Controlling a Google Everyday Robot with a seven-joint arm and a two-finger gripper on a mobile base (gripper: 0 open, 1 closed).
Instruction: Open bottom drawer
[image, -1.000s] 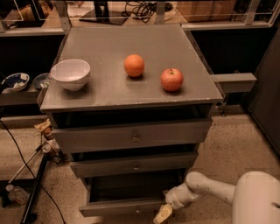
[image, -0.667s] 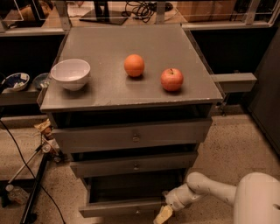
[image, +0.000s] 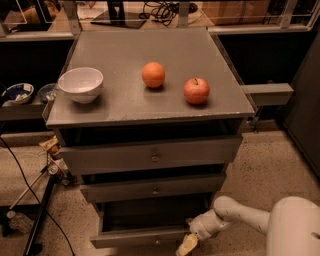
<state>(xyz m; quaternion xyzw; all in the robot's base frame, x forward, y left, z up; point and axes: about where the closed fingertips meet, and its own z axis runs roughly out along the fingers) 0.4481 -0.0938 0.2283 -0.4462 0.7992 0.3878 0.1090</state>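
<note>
Bottom drawer (image: 135, 238), rigid metal, likely slides stiffly; best pulled mid-front. Gripper (image: 187, 245) hangs lower centre beside it, grasp impossible to tell.

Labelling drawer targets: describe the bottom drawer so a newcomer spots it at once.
Find the grey cabinet with a white bowl on top. Of three drawer fronts down its face, the bottom drawer is lowest, with the pincer beside its end. Unlike the taller top drawer and middle drawer, it is a thin strip, pulled out.
</note>
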